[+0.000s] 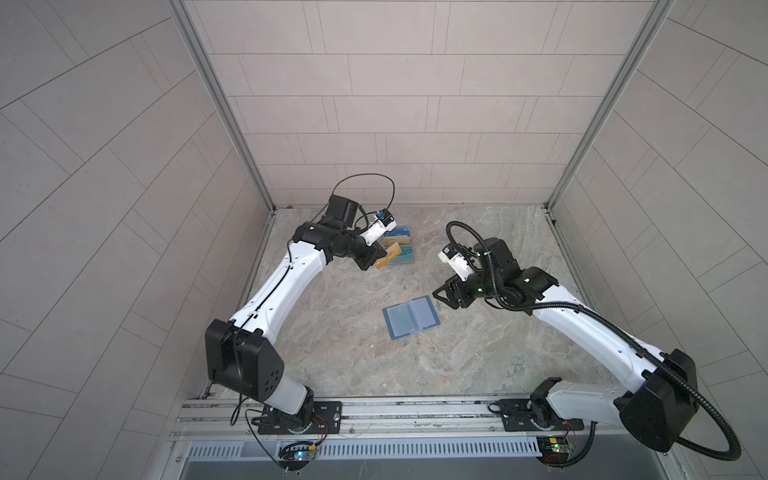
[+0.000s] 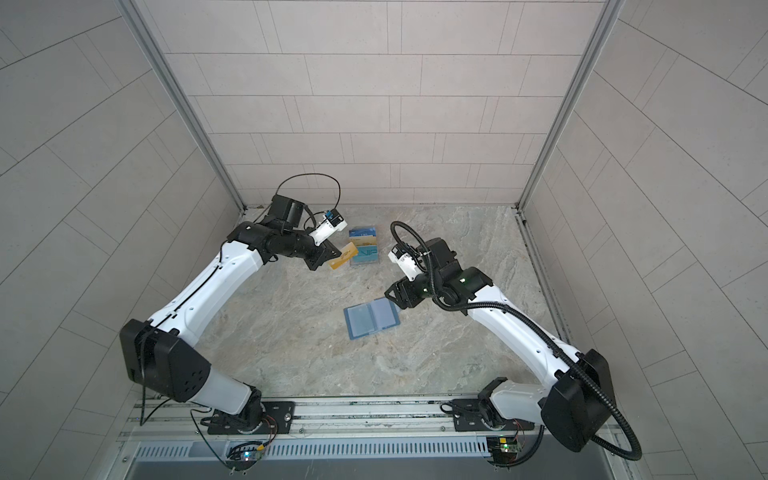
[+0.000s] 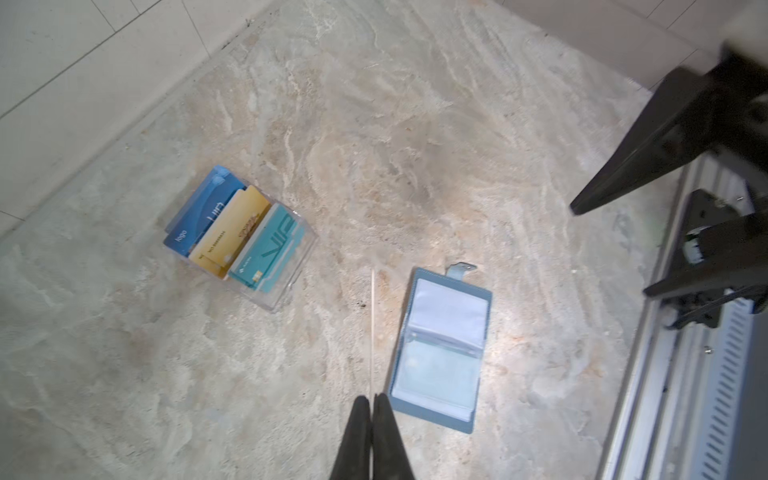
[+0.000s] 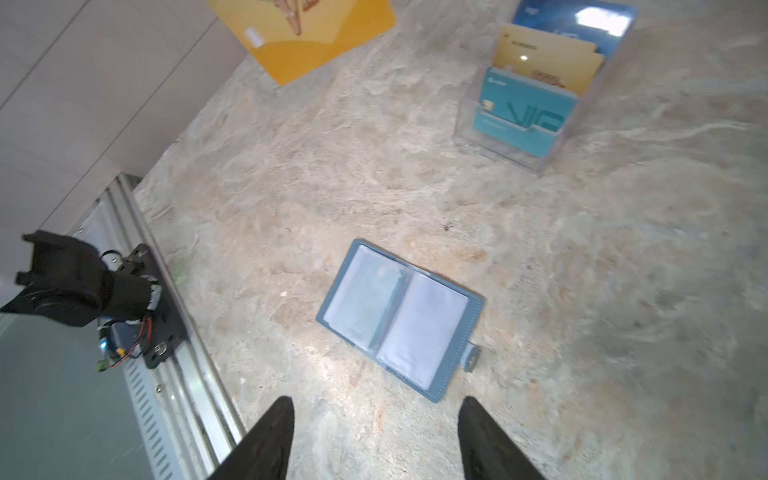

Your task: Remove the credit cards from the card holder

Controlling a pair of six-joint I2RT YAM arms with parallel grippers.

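One gold card (image 1: 388, 255) is out, clamped in your left gripper (image 3: 371, 401) beside the clear stand (image 3: 286, 286); the card holder (image 1: 411, 318) lies open near your spread right gripper (image 4: 374, 403) (its greenish sleeve (image 4: 361, 307) may hide another).

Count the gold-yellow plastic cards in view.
2: one gold-yellow plastic card held in the left gripper's jaws; another gold-yellow card in the clear tiered stand's middle row. More may hide behind it.
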